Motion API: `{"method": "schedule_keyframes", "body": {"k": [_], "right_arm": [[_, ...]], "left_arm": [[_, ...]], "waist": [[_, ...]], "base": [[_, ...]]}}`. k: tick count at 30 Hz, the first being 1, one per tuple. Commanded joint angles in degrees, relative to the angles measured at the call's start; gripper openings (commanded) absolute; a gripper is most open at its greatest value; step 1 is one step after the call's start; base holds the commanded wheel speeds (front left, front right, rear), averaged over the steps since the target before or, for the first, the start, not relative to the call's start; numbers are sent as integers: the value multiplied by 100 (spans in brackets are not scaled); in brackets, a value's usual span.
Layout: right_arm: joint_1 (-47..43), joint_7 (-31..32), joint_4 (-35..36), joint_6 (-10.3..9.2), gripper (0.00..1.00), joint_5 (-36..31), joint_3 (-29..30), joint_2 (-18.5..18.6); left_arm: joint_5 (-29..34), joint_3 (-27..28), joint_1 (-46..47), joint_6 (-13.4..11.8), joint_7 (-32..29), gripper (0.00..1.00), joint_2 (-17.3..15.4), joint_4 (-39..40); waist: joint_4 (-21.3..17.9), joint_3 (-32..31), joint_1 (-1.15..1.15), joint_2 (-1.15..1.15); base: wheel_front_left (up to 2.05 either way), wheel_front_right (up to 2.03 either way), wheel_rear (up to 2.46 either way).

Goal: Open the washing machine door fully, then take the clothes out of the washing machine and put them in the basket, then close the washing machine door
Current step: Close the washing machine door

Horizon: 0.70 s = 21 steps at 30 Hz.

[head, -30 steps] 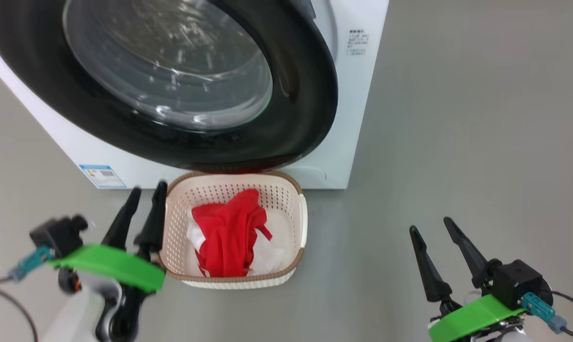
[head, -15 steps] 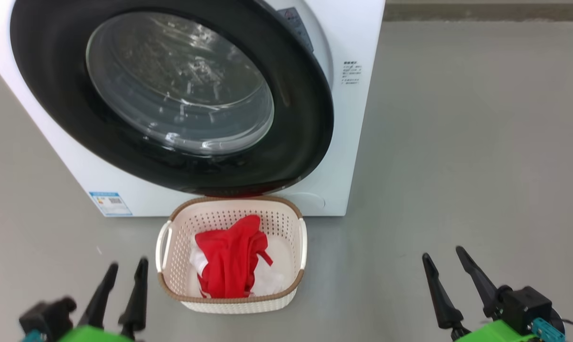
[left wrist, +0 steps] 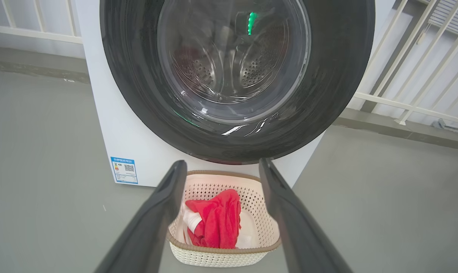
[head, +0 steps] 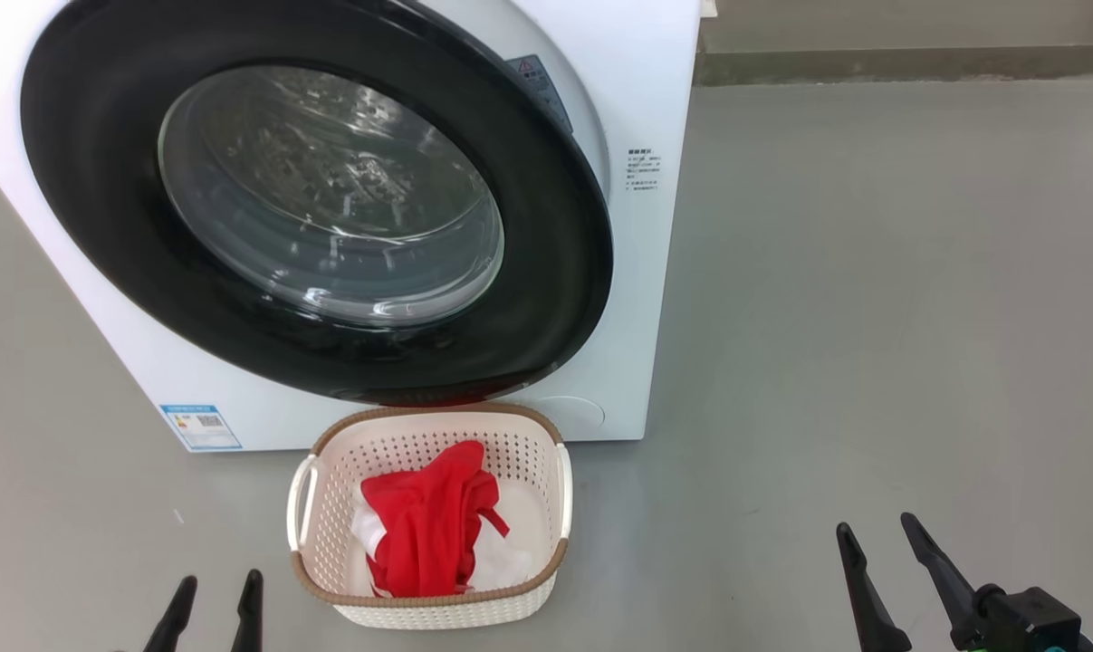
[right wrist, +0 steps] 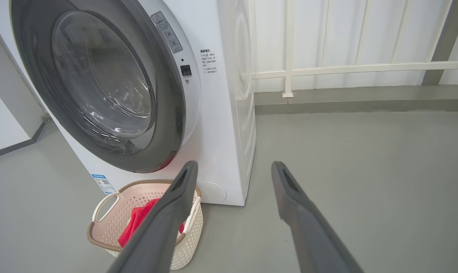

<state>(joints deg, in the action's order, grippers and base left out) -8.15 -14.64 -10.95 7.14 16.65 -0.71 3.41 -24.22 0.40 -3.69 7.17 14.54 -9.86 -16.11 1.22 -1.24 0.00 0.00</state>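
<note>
The washing machine (head: 650, 317) stands ahead, and the washing machine door (head: 546, 272), a black ring around clear glass, lies swung against its front. I cannot tell whether it is latched. Through the glass the steel drum (left wrist: 229, 68) shows. On the floor below the door sits the basket (head: 428, 620), holding the red and white clothes (head: 428, 530). My left gripper (head: 220, 584) is open and empty, low and left of the basket. My right gripper (head: 876, 527) is open and empty, far to the basket's right. The left wrist view looks between the left gripper (left wrist: 222, 163) fingers at the basket (left wrist: 213, 258).
Grey floor (head: 872, 272) spreads wide to the right of the machine. A white railing (right wrist: 346, 68) and a low kerb run along the back. A blue label (head: 200, 426) is stuck on the machine's lower left front. The right gripper (right wrist: 233, 165) faces the machine's right corner.
The head view has pulled back, so the whole picture shifted downward. My left gripper has drawn away from the basket's left rim toward the bottom edge. The right gripper stayed open.
</note>
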Motion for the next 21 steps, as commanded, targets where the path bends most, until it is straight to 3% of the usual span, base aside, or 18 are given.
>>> {"method": "schedule_keyframes", "body": {"k": [1,21], "right_arm": [[84,-36,163,35,100,26,-101,92],[-251,-36,318,35,100,-8,165,83]], "left_arm": [[87,258,86,32,46,100,-69,165],[687,629,-459,32,46,100,110,655]], "waist": [[-6,-14,0,0],[-22,-201,0,0]], "base": [[0,0,0],[0,0,0]]}}
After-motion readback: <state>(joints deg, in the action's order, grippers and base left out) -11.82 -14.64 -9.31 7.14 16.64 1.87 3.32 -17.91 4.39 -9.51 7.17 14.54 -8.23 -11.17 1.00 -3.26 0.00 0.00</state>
